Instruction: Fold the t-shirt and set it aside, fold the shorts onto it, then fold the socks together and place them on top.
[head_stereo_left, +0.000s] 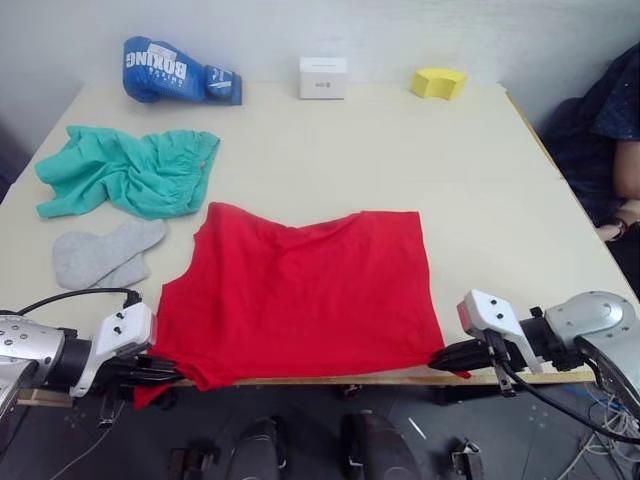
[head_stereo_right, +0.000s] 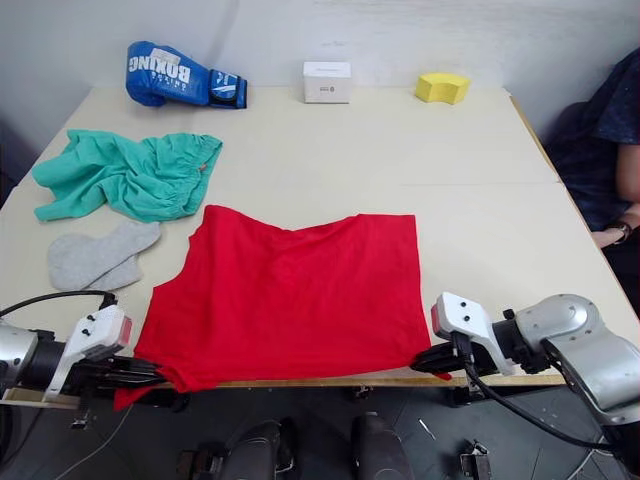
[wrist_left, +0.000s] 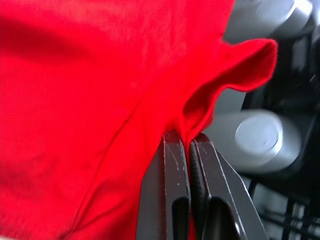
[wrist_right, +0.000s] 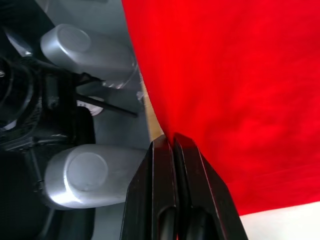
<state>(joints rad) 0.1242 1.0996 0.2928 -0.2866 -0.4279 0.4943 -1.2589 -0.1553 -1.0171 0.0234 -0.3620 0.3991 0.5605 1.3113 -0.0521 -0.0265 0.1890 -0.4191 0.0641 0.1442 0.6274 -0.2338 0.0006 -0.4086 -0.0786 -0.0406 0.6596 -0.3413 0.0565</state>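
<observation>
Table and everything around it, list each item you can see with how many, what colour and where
t-shirt: 1, red, spread at the table's near edge
shorts: 1, teal, crumpled, far left
socks: 2, light grey, overlapping, left, nearer than the shorts
boxing glove: 1, blue, far left edge
box: 1, white, far edge, middle
sponge block: 1, yellow, far right
table: 1, beige
person: 1, dark blue clothing, beside the table's right side
left gripper: shut on the t-shirt's near left corner
right gripper: shut on its near right corner
</observation>
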